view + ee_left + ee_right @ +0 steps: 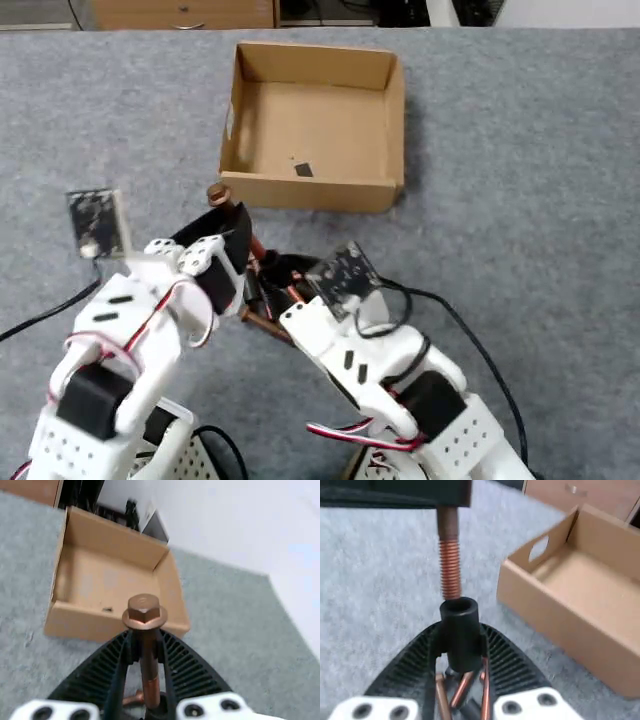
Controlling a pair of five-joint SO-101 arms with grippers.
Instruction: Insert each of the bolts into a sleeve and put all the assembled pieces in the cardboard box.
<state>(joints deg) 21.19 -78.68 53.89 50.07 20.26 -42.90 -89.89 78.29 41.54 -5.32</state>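
Observation:
My left gripper (145, 639) is shut on a copper bolt (144, 614), hex head pointing toward the cardboard box (165, 587). My right gripper (461, 632) is shut on a black sleeve (460, 625), open end up. The bolt's threaded end (450, 572) hangs from the left gripper (395, 492), its tip right at the sleeve's mouth. In the high view the two grippers meet just in front of the box (310, 185): the left gripper (236, 228) with the bolt head (218, 193), the right gripper (268, 278) below it.
Several loose copper bolts (462, 690) lie on the grey carpet under the right gripper, also bolts (262, 322) between the arms. The box (570, 605) is open-topped, with a small dark scrap (304, 169) inside. Cables (480, 350) trail behind the right arm.

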